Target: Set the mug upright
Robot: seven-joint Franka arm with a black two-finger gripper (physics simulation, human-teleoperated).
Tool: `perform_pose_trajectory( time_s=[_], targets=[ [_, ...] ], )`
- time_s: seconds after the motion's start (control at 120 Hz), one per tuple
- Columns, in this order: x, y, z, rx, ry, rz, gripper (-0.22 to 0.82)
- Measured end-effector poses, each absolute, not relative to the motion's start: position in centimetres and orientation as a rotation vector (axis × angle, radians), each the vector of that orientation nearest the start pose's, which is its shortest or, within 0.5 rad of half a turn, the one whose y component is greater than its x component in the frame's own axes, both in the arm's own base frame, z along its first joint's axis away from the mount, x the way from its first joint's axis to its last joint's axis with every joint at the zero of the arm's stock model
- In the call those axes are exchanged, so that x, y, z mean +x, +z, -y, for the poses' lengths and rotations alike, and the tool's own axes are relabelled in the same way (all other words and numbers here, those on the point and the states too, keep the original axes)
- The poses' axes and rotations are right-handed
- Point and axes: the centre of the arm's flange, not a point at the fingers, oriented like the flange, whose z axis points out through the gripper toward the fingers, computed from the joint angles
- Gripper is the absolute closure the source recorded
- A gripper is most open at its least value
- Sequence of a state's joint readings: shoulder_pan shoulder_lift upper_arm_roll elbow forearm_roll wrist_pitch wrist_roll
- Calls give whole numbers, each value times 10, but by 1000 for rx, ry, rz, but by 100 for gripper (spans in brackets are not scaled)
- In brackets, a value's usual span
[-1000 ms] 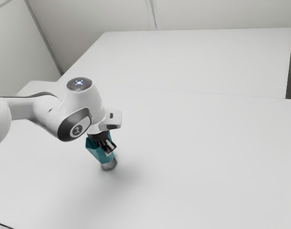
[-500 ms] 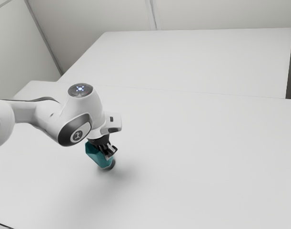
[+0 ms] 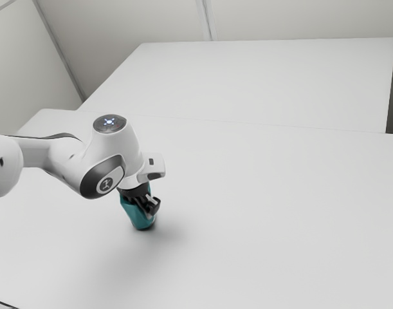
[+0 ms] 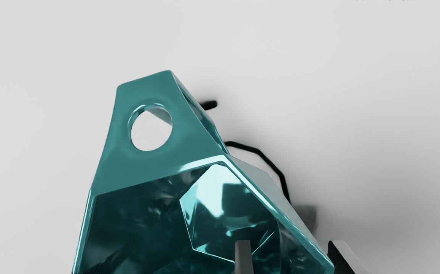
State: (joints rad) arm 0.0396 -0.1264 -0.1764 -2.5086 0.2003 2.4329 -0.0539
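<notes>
1. Toward the exterior view's left, the teal mug (image 3: 139, 219) is beneath the arm (image 3: 116, 145), its base down at the white surface (image 3: 273, 212).
2. Its mouth faces up and its body is close to upright; a slight lean cannot be ruled out.
3. The pincer (image 3: 151, 208) is partly open: one finger (image 4: 243, 258) reaches inside the mug, apart from its wall, and the other (image 4: 347, 258) is outside, close against the rim (image 4: 281, 213).
4. Beside the mouth, the pierced handle (image 4: 144, 89) points away from the pincer.

Teal, glossy, faceted mug (image 3: 139, 217) swung from a stronger tilt to nearer upright; black two-finger gripper (image 3: 152, 206) dropped slightly.
</notes>
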Motion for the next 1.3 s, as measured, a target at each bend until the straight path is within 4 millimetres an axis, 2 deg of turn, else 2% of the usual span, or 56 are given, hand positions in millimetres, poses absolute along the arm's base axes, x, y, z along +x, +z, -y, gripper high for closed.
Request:
perform_pose_trajectory(
  time_s=[0.217,0.425,0.617,0.908,1.3],
  targets=[
    [456,351,62,-2970,-153,-325,22],
    [460,378,62,-2971,-210,-296,9],
    [480,426,66,-3057,-196,-162,5],
    [507,493,69,-3091,-79,-87,3],
    [533,555,59,-3103,29,-24,2]
  ],
)
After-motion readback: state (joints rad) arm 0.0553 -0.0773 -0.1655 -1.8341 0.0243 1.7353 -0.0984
